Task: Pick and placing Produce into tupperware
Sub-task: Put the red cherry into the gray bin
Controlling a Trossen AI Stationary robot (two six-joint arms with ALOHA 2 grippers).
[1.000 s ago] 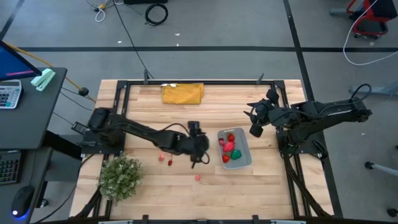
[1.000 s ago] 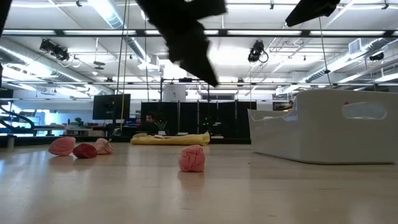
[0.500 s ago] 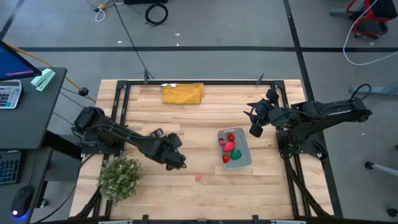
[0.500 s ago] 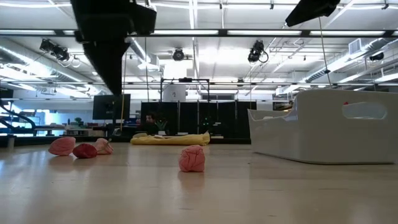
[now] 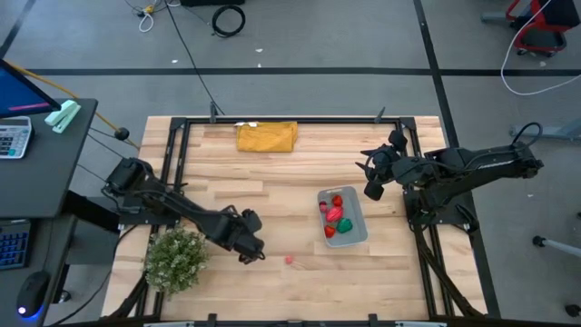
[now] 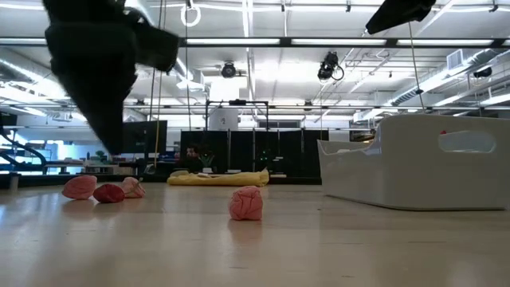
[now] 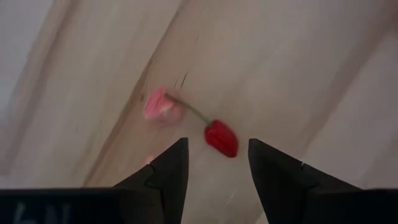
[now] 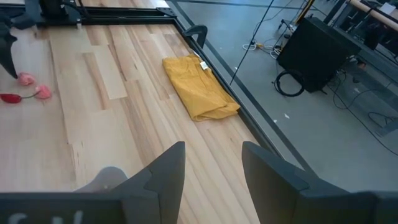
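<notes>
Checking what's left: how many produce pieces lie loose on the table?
4: one pink piece alone mid-table, and two pink pieces flanking a red one beneath the left gripper. Others may be hidden.

My gripper (image 8: pixel 210 171): fingers apart, nothing between them, above produce on the wooden table (image 8: pixel 124 134).
Yellow cloth (image 8: pixel 199 87): folded, near the table's edge.
Produce (image 8: pixel 25 88): pink and red pieces, just below my gripper.

Yellow cloth (image 5: pixel 267 136) is lying folded near the table's (image 5: pixel 300 282) far edge, w/ a bushy green plant (image 5: pixel 175 258) sitting at the near left corner. Desk (image 5: pixel 41 168) w/ calculator (image 5: pixel 14 138) is standing left of the table. Black cable (image 5: pixel 228 18) is coiling on the floor.
</notes>
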